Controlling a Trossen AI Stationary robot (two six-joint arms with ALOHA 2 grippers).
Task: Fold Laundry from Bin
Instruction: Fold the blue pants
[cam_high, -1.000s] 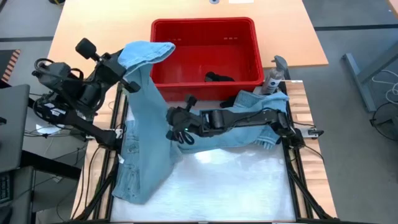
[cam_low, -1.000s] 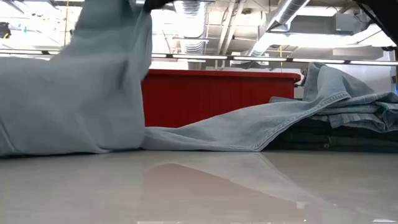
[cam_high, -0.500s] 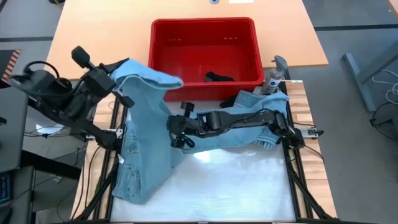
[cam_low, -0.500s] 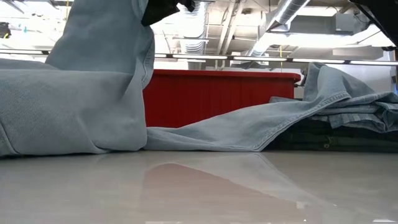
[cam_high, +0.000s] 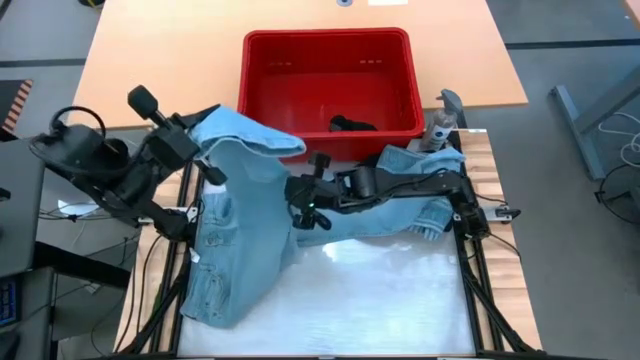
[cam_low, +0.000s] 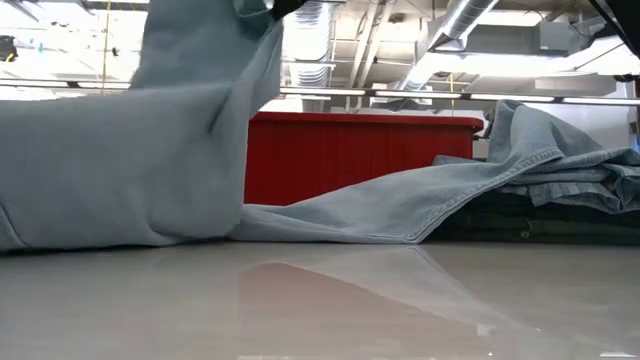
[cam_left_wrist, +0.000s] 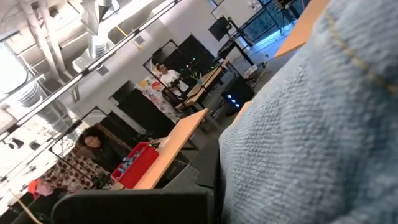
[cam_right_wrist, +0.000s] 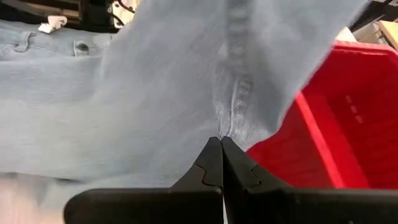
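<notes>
Table (cam_high: 120, 70): light wood top, white work mat in front.
Bin (cam_high: 262, 100): red tub at the table's far middle; one dark garment (cam_high: 352, 125) lies inside.
Jeans (cam_high: 235, 260): light blue denim, waistband end on the mat, one leg lifted beside the bin's near left corner.
Folded stack (cam_low: 570, 195): denim over dark cloth, right of the mat.
Left gripper (cam_high: 205, 150): clenched on the raised leg.
Right gripper (cam_right_wrist: 221, 144): pinched shut on the jeans' seam.

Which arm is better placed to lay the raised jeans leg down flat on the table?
Left, probably. The left pincer is shut on the raised end of the jeans and carries it. The right pincer is shut on the seam at the jeans' middle, well above the table.
</notes>
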